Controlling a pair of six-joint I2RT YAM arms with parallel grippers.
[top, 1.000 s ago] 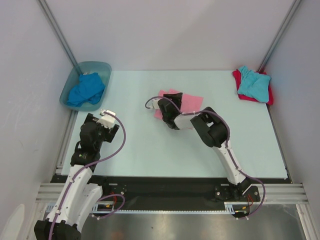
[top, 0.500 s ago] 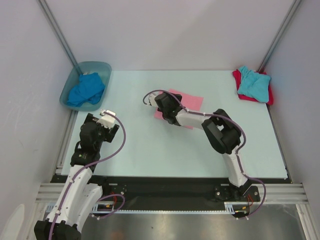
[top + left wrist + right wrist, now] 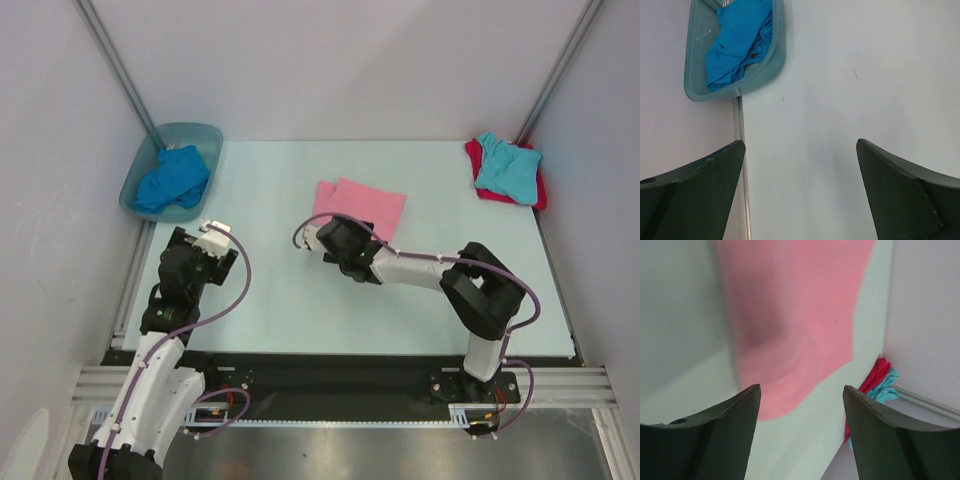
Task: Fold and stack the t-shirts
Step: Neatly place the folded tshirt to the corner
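The pink t-shirt (image 3: 362,204) lies folded flat in the middle of the table (image 3: 270,300), seen close in the right wrist view as pink cloth (image 3: 795,305). My right gripper (image 3: 335,236) hovers just at its near edge, open, nothing between the fingers (image 3: 801,387). The royal blue t-shirt (image 3: 172,178) sits crumpled in the tub (image 3: 190,128). The turquoise t-shirt (image 3: 508,166) lies on top of the red t-shirt (image 3: 497,195) at the far right corner. My left gripper (image 3: 203,240) stays open and empty near the table's left edge (image 3: 800,142).
The translucent tub (image 3: 776,55) holding the blue t-shirt (image 3: 735,45) stands at the far left, off the table's corner. A metal rail (image 3: 742,165) runs along the left edge. Walls close in on both sides. The red (image 3: 875,376) and turquoise (image 3: 886,390) cloths lie by the right wall.
My right arm has drawn back toward the near side, off the pink t-shirt, its jaws widening. The shirt now lies uncovered. The left arm has not moved.
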